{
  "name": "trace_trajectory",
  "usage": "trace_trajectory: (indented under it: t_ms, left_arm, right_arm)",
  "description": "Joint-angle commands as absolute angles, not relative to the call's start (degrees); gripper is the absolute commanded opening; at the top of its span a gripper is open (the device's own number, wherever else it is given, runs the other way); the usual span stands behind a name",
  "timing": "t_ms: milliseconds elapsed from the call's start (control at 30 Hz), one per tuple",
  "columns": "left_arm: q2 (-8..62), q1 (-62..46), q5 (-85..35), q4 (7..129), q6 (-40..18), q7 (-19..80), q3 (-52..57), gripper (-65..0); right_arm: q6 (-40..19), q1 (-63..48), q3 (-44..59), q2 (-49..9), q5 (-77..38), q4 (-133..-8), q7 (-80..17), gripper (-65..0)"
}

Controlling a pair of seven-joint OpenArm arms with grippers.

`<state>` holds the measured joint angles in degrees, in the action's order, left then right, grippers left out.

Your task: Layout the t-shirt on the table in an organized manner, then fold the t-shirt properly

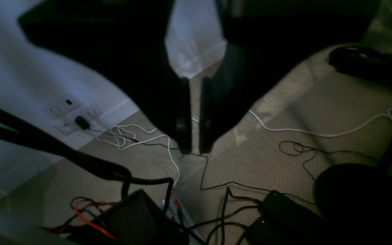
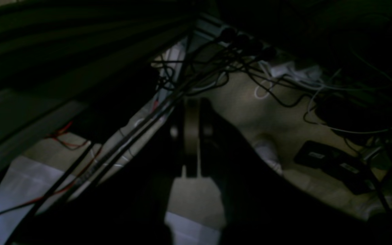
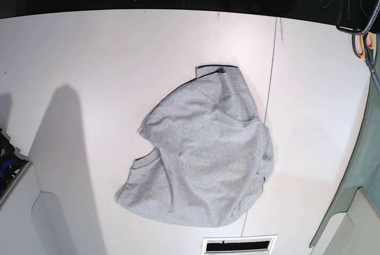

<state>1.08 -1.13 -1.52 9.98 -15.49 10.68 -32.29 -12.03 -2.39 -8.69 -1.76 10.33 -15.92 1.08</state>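
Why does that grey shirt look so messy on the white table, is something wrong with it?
Nothing looks damaged. The light heather-grey cotton t-shirt just lies crumpled in a rounded heap on the wide white table, creased and folded over itself, straddling the thin dark seam line. Neither gripper touches it; both wrist cameras show only floor and cables.
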Motion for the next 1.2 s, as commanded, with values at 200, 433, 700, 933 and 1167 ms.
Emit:
trace_trajectory:
  t_ms: [200,433,700,933,1167]
  left_arm:
    - [0.97,-1.3,-1.43,10.17,-16.1,10.5,-32.27,-60.3]
    - [0.97,-1.5,-1.45,10.17,-16.1,10.7,-32.27,-60.3]
    - [3.16,-9.58,-1.48,21.52,-17.45,13.54,-31.97,-60.2]
    - [8.01,-22.33,-6.66,43.99,-24.49,13.56,-22.02,-54.1]
    - [9.72,-33.12,-7.14,66.37,-27.53,14.87,-7.4,-54.1]
  right_arm:
    - [-12.38,-2.59,-8.75,-1.87,10.28,-16.29,1.54,-65.0]
    - [-12.4,-2.74,-8.75,-1.89,10.28,-16.32,1.52,-65.0]
    - [-12.4,-9.32,-8.75,-3.14,10.79,-22.46,1.5,-65.0]
    - [-21.61,-21.5,-8.75,-7.31,9.5,-40.07,1.5,-65.0]
    - [-31.14,-33.52,-8.75,-13.5,-2.7,-63.81,1.48,-65.0]
